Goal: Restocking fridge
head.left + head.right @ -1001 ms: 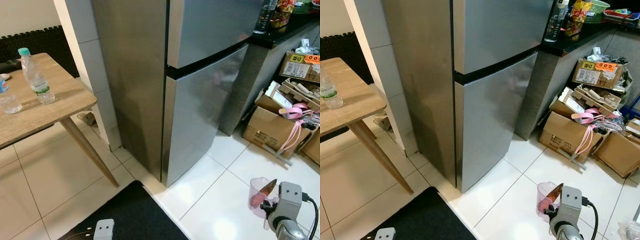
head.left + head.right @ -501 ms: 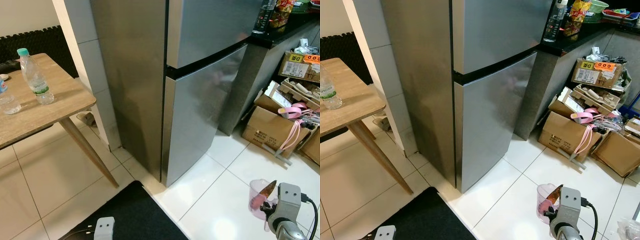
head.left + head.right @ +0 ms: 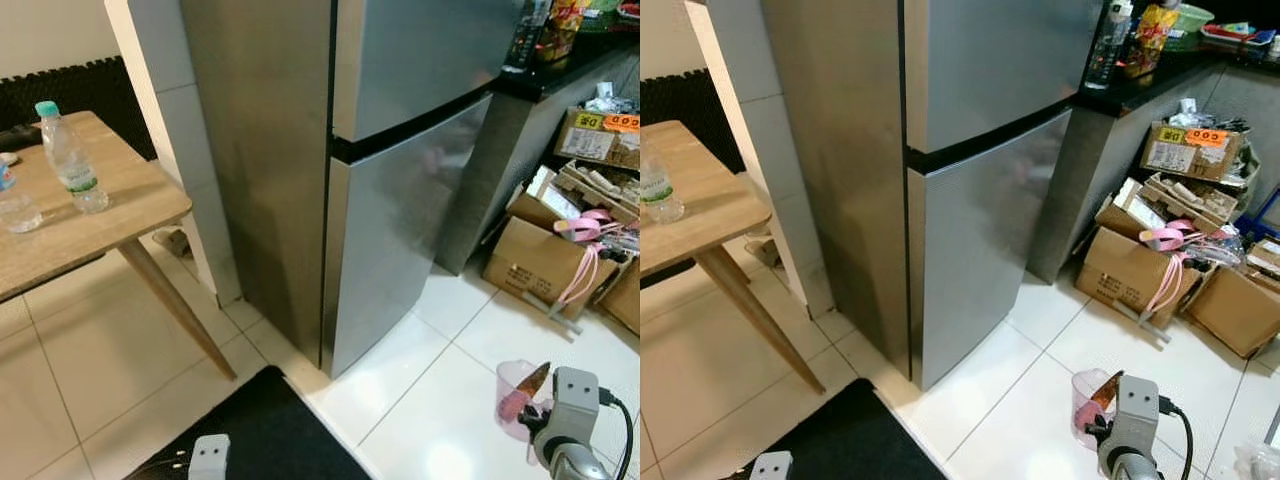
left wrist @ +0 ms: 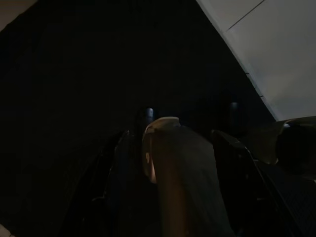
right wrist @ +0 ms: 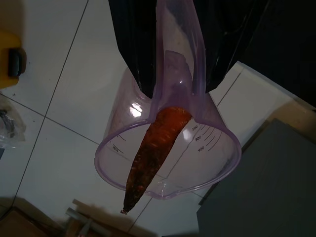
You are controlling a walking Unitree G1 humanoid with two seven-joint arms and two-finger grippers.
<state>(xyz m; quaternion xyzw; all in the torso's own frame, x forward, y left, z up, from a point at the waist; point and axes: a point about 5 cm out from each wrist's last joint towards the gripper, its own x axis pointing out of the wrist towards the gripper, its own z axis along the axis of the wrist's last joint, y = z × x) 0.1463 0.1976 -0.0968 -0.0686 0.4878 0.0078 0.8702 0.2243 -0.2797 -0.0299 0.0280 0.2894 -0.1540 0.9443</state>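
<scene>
Right gripper [image 5: 170,64] at 5 o'clock, low over white floor tiles [image 3: 440,420]; jaws clamped on handle of purple measuring cup [image 5: 168,158] containing a carrot [image 5: 150,153]. Fridge [image 3: 400,180] at 12 o'clock, both doors closed. Left gripper [image 4: 168,168] over black mat [image 3: 260,430]; jaws holding an object. Water bottle [image 3: 68,155] on wooden surface [image 3: 110,215] at 10 o'clock.

The head views are evenly and brightly lit from overhead; soft glare is thrown on the white floor tiles [image 3: 455,400] and a dull sheen on the fridge [image 3: 400,200] door; both are sharp, with slight bending of straight lines toward the edges; the left wrist view is very dark, little being made out; the right wrist view is dim, a highlight being caught on the measuring cup [image 5: 170,163].
</scene>
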